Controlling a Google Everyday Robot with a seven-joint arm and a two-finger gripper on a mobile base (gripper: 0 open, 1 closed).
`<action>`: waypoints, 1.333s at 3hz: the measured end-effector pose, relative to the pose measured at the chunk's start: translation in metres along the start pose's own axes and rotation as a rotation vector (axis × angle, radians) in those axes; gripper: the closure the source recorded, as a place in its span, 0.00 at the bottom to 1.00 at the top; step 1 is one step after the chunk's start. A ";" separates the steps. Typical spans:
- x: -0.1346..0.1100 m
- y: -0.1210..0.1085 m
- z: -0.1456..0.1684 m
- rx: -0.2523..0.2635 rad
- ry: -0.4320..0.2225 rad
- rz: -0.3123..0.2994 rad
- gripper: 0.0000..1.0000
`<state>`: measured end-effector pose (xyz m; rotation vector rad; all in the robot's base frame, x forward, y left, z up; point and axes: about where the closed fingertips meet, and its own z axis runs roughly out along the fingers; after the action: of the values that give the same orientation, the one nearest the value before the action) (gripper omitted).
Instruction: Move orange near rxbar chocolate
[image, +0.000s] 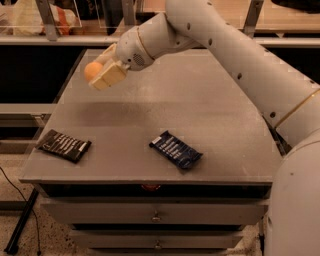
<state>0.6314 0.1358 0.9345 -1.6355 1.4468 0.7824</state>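
Observation:
My gripper (100, 73) hangs above the table's far left part, shut on the orange (92, 70), a small round orange-yellow fruit held between the cream fingers (109, 76) and clear of the surface. The rxbar chocolate (64, 145), a flat black wrapper with white lettering, lies at the table's front left corner, well below and a little left of the gripper. My white arm reaches in from the right across the table.
A dark blue glossy bar wrapper (176, 149) lies at the front middle of the grey table (210, 115). Drawers sit under the table's front edge. A shelf with bags runs behind the table. A cable lies on the floor at the left.

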 end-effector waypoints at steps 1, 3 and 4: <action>-0.001 0.007 0.004 -0.028 0.000 -0.010 1.00; 0.004 0.014 0.017 -0.103 0.041 -0.019 1.00; 0.011 0.028 0.028 -0.166 0.073 -0.017 1.00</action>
<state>0.6070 0.1534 0.9068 -1.8156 1.4486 0.8608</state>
